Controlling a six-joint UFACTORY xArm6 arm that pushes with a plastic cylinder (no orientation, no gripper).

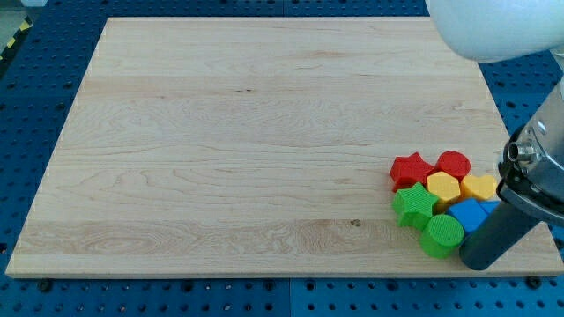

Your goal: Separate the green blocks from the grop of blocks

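One dark rod comes down at the view's bottom right, and my tip [477, 261] rests on the wooden board [247, 141] just to the right of the green round block [441, 235], very close to it, though I cannot tell if they touch. The rod has no jaws, so nothing opens or shuts; it is just a smooth, dark, round stick. Right beside my tip, up and a bit left, sits one blue block [467, 214] with slanted sides, and another blue block shows between it and the rod. Two green blocks are here: the round one like a short can, and a green star block [412, 204] to its upper left, touching it. Two yellow blocks sit above them: a yellow six-sided block [442, 187] in the middle of the bunch and another yellow block [480, 187] to its right, near the rod. Two red blocks are at the top of the bunch: a red star block [411, 168] on the left and a red round block [454, 164] beside it. All eight blocks are packed close together in one bunch near the board's bottom right corner. They have fine ridged sides, like plastic. The board is pale wood with soft grain lines. It lies on a blue table [35, 114] full of small holes.
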